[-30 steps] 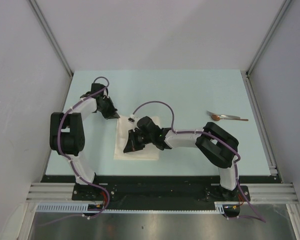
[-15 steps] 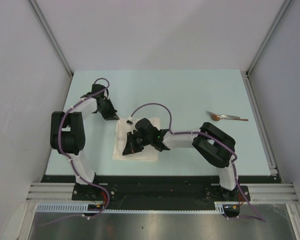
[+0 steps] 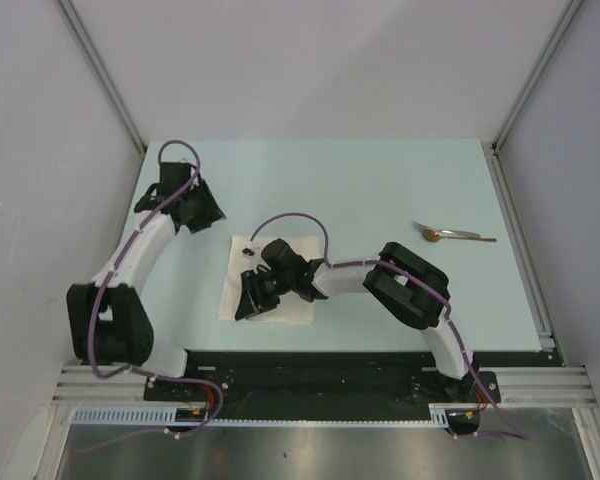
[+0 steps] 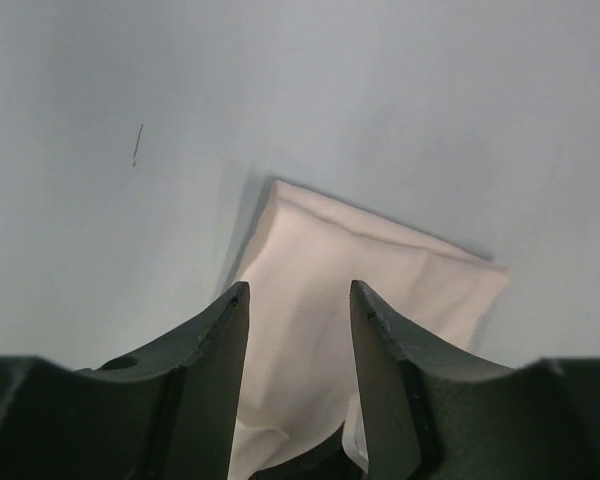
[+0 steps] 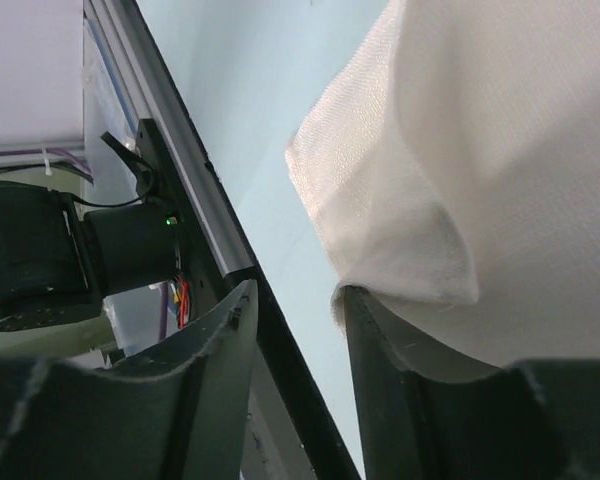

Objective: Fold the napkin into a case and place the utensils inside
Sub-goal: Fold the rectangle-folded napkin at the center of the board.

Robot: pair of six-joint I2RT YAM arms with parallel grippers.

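The napkin (image 3: 280,262) lies folded into a white oblong on the table, left of centre. My right gripper (image 3: 248,302) sits low over its near left part, open. In the right wrist view a fold of the napkin (image 5: 500,150) lies over my right finger (image 5: 400,380), and nothing is in the gap of the gripper (image 5: 295,300). My left gripper (image 3: 212,214) hangs open, apart from the napkin's far left corner. The left wrist view shows the napkin (image 4: 380,270) beyond the empty gripper (image 4: 298,300). The spoon (image 3: 456,235) lies at the right.
The pale blue table (image 3: 380,180) is walled by grey panels on three sides. A black rail (image 5: 270,330) runs along the near edge, close to the napkin's near corner. My left arm's base (image 5: 40,250) stands behind that rail.
Both grippers went from shut to open. My left arm drew back to the far left, away from the napkin's corner. My right gripper slid left and nearer across the napkin.
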